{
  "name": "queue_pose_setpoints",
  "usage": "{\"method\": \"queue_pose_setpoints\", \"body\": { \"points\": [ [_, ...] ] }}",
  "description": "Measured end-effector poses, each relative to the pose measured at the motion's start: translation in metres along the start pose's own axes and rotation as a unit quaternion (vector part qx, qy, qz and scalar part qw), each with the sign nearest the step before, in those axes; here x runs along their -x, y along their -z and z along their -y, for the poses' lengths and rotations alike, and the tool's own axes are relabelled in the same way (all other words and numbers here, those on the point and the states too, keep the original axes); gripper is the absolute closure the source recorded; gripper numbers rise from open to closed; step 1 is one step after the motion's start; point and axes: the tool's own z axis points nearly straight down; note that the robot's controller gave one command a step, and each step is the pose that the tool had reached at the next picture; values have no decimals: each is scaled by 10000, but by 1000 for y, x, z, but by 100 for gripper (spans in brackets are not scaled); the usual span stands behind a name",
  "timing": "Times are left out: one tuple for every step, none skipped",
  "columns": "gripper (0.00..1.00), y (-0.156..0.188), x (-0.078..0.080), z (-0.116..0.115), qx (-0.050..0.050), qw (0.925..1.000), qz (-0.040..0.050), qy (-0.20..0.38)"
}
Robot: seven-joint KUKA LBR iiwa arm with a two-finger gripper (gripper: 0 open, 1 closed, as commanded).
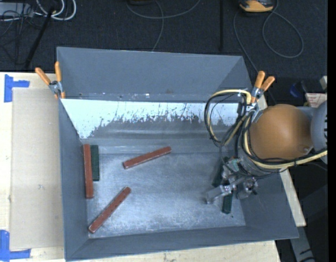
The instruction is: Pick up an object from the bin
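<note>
A short dark green bar [227, 203] lies on the floor of the grey bin [157, 81], toward the front and near its right wall [271, 217]. The gripper [229, 191] sits low, right over the bar, and whether the claw is released, clenched or grasping it cannot be told. The likely risk is a catch on one end only, so the bar twists free on lifting or is pushed against the wall; the nearest reddish-brown stick [147, 158] lies well apart.
</note>
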Motion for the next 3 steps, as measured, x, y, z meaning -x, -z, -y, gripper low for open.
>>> {"method": "queue_pose_setpoints", "body": {
  "points": [
    [100,-1,-2,-1,16,10000,-2,-32],
    [100,95,-14,-19,-19,9998,-25,210],
    [100,195,-4,-3,-33,9999,-20,164]
  ]
}}
